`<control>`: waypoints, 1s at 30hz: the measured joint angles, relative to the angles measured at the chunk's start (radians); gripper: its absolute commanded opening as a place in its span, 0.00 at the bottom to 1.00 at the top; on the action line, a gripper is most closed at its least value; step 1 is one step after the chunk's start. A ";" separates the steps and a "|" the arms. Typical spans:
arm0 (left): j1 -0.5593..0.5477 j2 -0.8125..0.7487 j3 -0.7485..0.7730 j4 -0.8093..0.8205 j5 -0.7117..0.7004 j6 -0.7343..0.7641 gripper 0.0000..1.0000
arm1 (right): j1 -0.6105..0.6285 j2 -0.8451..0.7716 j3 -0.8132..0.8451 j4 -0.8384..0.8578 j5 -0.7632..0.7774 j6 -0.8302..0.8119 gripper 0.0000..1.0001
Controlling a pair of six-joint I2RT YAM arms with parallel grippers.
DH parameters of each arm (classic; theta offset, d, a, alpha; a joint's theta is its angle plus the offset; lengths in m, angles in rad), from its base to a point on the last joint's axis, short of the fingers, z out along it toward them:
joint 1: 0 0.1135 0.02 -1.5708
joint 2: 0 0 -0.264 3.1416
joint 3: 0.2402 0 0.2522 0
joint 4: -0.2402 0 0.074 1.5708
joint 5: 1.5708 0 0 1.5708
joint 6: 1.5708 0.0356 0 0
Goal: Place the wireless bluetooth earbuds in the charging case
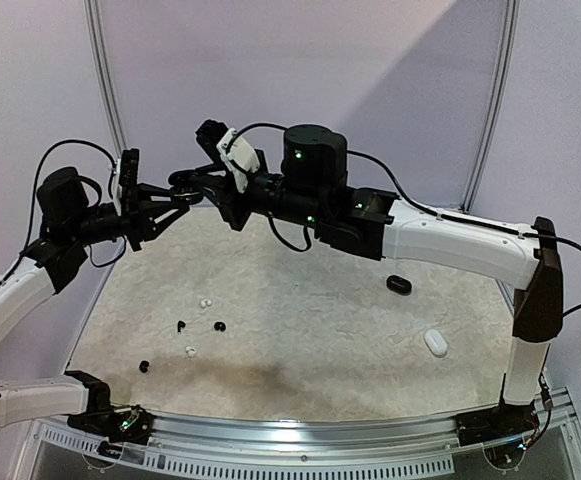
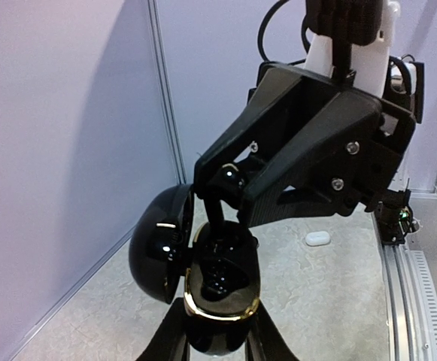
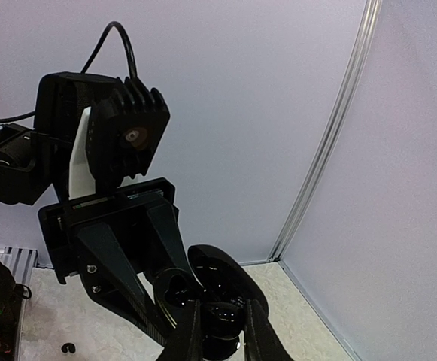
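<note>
My left gripper (image 1: 175, 200) is shut on an open glossy black charging case (image 2: 220, 297) with a gold rim, held high above the table's back left. Its lid (image 2: 162, 252) hangs open toward the back. My right gripper (image 1: 188, 182) meets it from the right, shut on a glossy black earbud (image 3: 223, 320). In the left wrist view the earbud's stem reaches down into the case's opening. Loose earbuds lie on the table: white ones (image 1: 205, 302) (image 1: 190, 351) and black ones (image 1: 181, 325) (image 1: 219, 326) (image 1: 144, 366).
A closed black case (image 1: 399, 285) and a closed white case (image 1: 436, 343) lie on the right of the table; the white one also shows in the left wrist view (image 2: 317, 238). Walls stand close behind and left. A metal rail (image 1: 300, 435) runs along the near edge.
</note>
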 measured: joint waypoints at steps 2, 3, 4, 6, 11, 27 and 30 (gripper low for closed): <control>0.000 0.000 0.000 0.001 -0.002 0.000 0.00 | 0.000 0.001 0.002 -0.002 0.005 0.000 0.19; 0.000 0.000 0.000 0.001 -0.003 0.000 0.00 | 0.000 0.001 0.003 -0.003 0.008 0.000 0.19; 0.000 0.000 0.000 0.002 -0.004 0.000 0.00 | 0.001 0.002 0.003 -0.003 0.011 0.000 0.19; 0.000 0.000 0.000 0.001 -0.005 0.000 0.00 | 0.001 0.003 0.005 -0.004 0.014 -0.002 0.18; 0.000 0.000 0.000 0.003 -0.009 -0.002 0.00 | 0.001 0.015 0.027 -0.014 0.016 -0.004 0.18; 0.000 0.005 -0.006 0.011 -0.030 -0.021 0.00 | 0.002 0.044 0.071 -0.062 0.048 -0.014 0.23; 0.000 0.008 -0.010 0.011 -0.032 -0.026 0.00 | 0.002 0.052 0.076 -0.061 0.053 -0.015 0.23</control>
